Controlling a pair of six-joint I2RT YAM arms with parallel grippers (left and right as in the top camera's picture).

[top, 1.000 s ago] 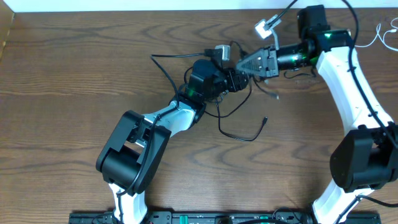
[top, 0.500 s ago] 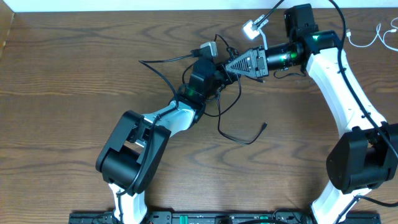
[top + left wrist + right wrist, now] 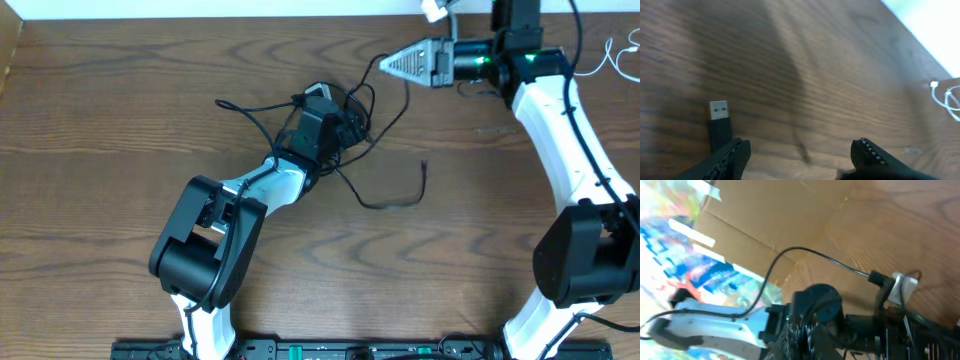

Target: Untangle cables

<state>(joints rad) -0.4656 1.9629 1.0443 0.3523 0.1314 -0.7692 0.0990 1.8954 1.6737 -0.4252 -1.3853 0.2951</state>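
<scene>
The black cable [image 3: 385, 204] lies looped on the wooden table around my left gripper [image 3: 343, 122]. One strand rises from that tangle to my right gripper [image 3: 388, 64], which is shut on it near the table's back edge. The cable's free plug end [image 3: 424, 166] rests to the right of the tangle. In the left wrist view, my left gripper [image 3: 800, 161] stands open over bare wood, with a black USB plug [image 3: 720, 119] just beyond its left finger [image 3: 732, 157]. The white cable [image 3: 607, 60] lies apart at the far right edge, also visible as the white cable [image 3: 949, 98].
A thick black wire with a silver connector [image 3: 902, 287] hangs on the left arm's wrist. The left arm [image 3: 215, 235] stretches across the table's middle, the right arm [image 3: 570, 140] along the right side. Cardboard [image 3: 790, 215] stands beyond the table.
My right gripper has moved up and back, drawing a black strand out of the tangle. The left gripper shifted slightly left, and the cable's free end slid toward the back.
</scene>
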